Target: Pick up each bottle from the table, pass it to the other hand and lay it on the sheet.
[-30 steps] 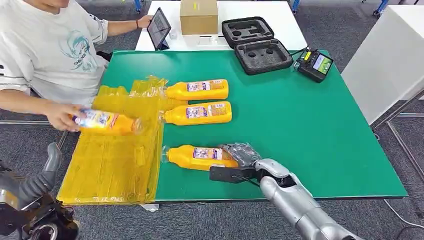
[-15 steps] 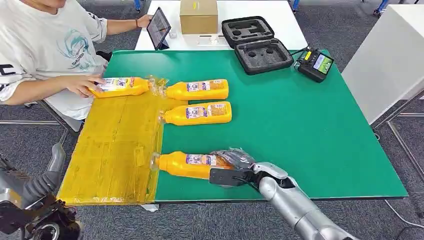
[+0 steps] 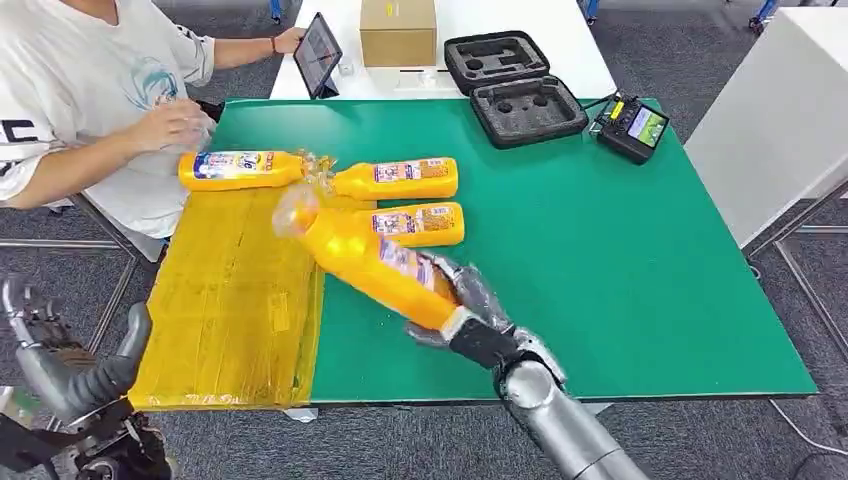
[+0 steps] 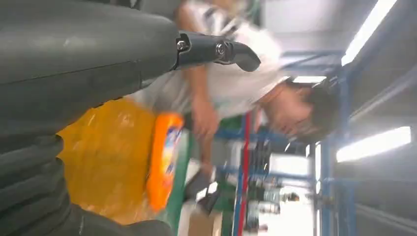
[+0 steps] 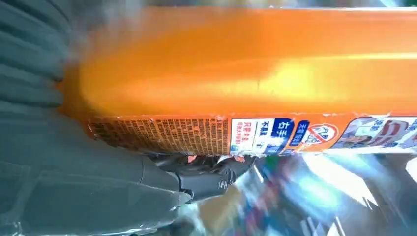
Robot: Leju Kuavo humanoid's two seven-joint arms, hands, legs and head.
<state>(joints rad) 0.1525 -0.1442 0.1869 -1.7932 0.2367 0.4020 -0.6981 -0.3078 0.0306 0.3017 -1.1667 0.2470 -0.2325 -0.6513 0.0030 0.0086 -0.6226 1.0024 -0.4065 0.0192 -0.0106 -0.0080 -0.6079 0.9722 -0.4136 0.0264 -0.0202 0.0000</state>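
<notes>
- Head view: your right hand (image 3: 470, 318) grips the lifted bottle (image 3: 370, 262) by its base, above the table (image 3: 620, 260), near the sheet (image 3: 225, 300). The handover comes next; your left hand (image 3: 40, 335) waits higher up, fingers spread.
- Left wrist view: another bottle (image 4: 162, 167) lies at the sheet's edge.
- Right wrist view: the fingers (image 5: 206, 183) wrap the held bottle.

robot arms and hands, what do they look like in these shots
The right arm is a smooth silver tube with a rounded silver wrist joint and a black band before the right hand, which has dark grey fingers under a clear, crinkly cover. The left hand is dark grey with a thick thumb and thin dark fingers.
</notes>
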